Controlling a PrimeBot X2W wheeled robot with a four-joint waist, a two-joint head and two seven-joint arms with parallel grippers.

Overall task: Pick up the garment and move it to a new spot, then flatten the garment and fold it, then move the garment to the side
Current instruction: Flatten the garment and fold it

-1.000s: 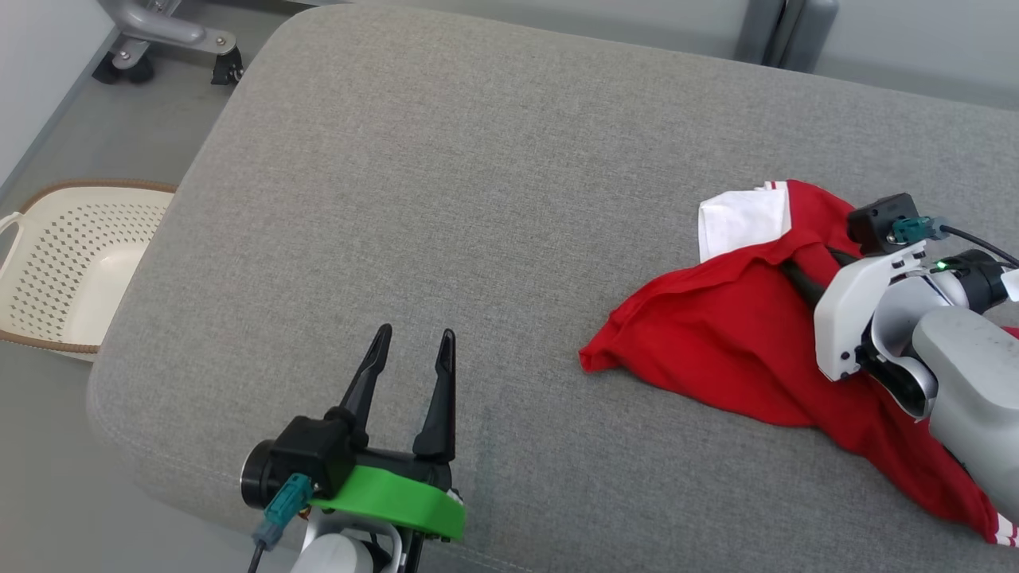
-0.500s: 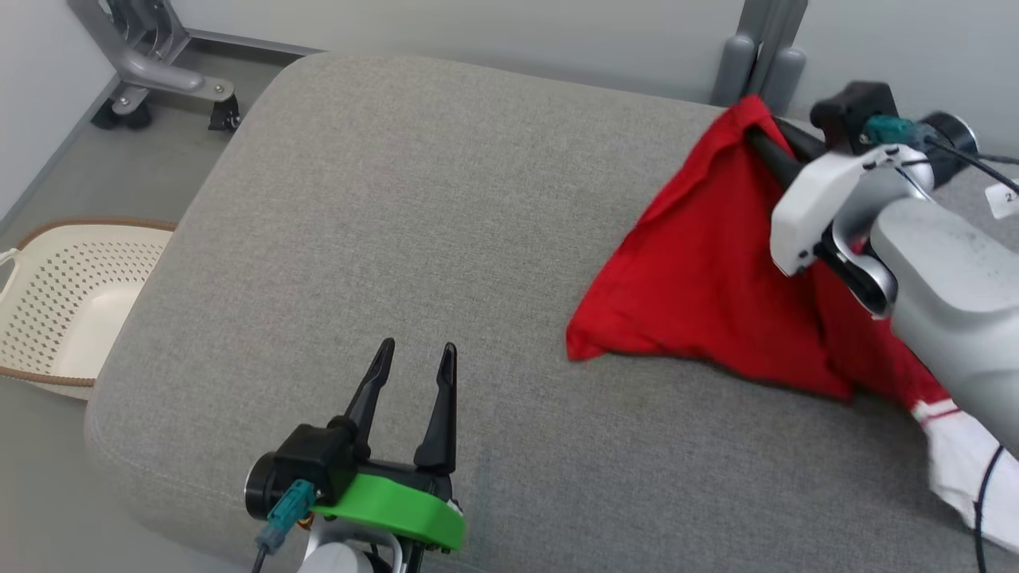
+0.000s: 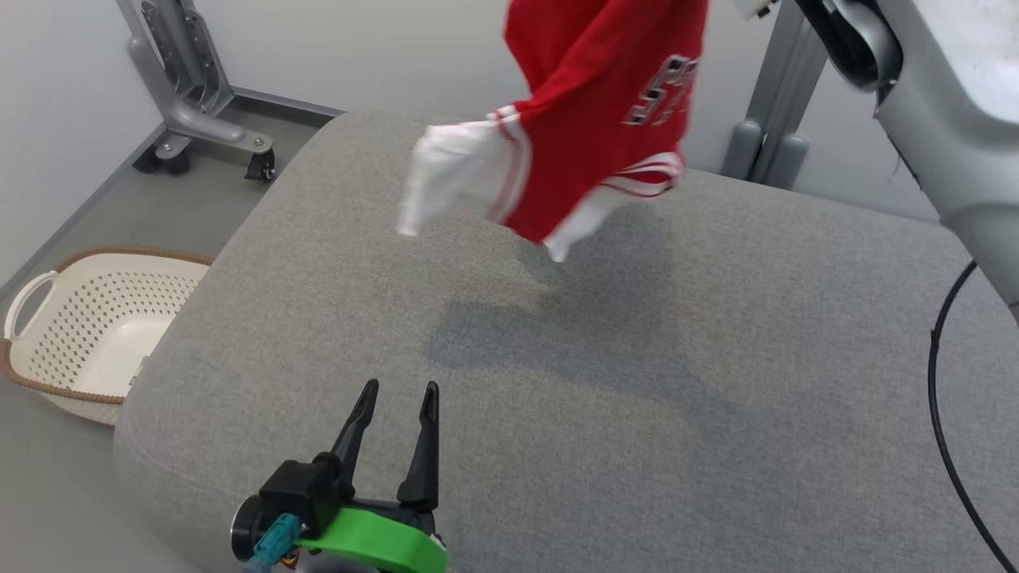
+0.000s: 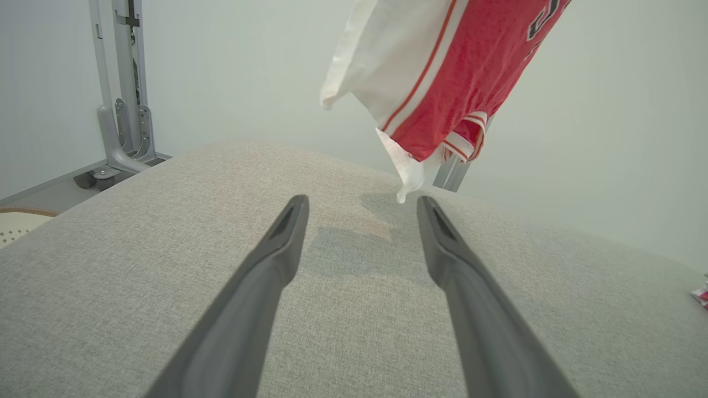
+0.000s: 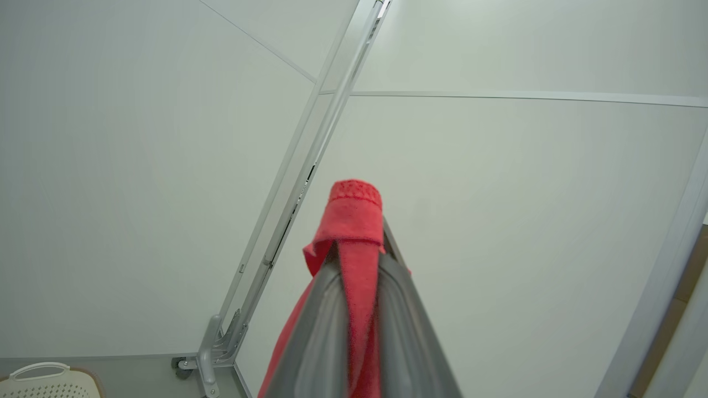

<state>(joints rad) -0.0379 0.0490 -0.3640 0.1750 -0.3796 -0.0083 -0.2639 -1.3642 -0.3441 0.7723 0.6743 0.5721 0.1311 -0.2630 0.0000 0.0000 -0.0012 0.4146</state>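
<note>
At far left on the floor, seeing a cream basket (image 3: 103, 318) sitting just beside the grey cushion (image 3: 557, 414); touching or not, impossible to tell. Behind it, noting a wheeled grey stand (image 3: 191, 119) standing by the wall.

Moving right along the near edge, finding the left gripper (image 3: 400, 387) hovering over the cushion, fingers spread and holding nothing. In the left wrist view, looking along the same gripper (image 4: 360, 200), both fingers parted wide above bare grey fabric.

Further right and higher, seeing the garment (image 3: 589, 103) hanging in the air over the cushion's far half: red, with white sleeves, striped trim and lettering on the front. Lowest white tip dangling close over the cushion and throwing a shadow (image 3: 541, 334) beneath; touching or not, hard to tell. In the left wrist view, catching the garment (image 4: 459, 72) hanging beyond and above the fingertips.

At far right, noting the right arm (image 3: 939, 103) reaching up past the top edge, with a black cable (image 3: 947, 414) looping down over the cushion. In the right wrist view, finding the right gripper (image 5: 357, 249) clamping a fold of the garment (image 5: 354, 215) between closed fingers, red hem poking out past the tips, pointing towards a pale wall.
</note>
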